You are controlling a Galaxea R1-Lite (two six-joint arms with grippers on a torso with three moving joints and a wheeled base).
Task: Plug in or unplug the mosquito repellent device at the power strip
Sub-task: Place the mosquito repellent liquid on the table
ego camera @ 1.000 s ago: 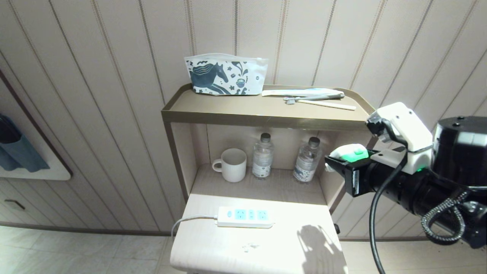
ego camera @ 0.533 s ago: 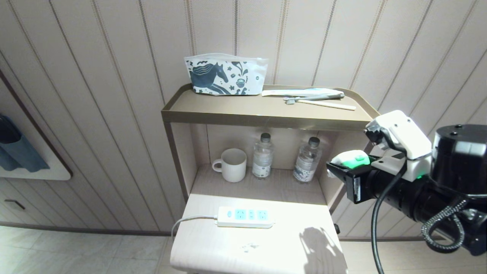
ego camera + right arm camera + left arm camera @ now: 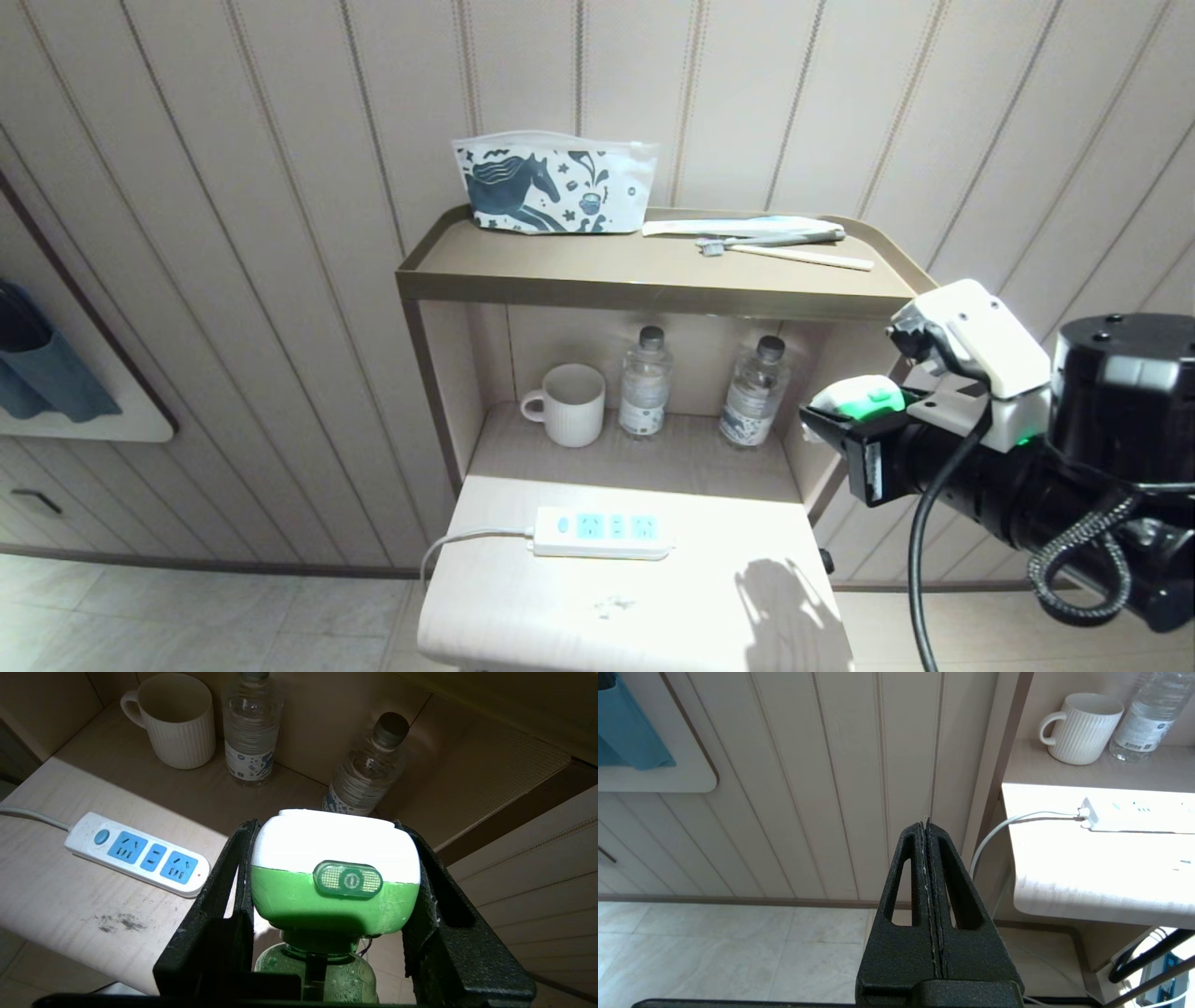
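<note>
Holding the mosquito repellent device by its white-and-green head, your right gripper hangs in the air off the right edge of the bedside stand, level with the open lower shelf. In the right wrist view you can see both black fingers pressed flat against the sides of the head, with the green liquid bottle tucked between them closer to the wrist. The device is well apart from the power strip and touches nothing else.

You will find the power strip lying flat on the pale lower top of the stand, near its back edge and toward the left, with the small button at its left end and its white cord running off the left edge. All three light-blue socket faces are bare.

On the shelf behind it stand a white ribbed mug at the left and two clear water bottles to its right, the second bottle just beside the gripper in the head view. On the top tray sit a horse-printed pouch at the back left and a toothbrush toward the back right.

Your left gripper is parked low off the stand's left side, its fingers pressed together with nothing between them.
</note>
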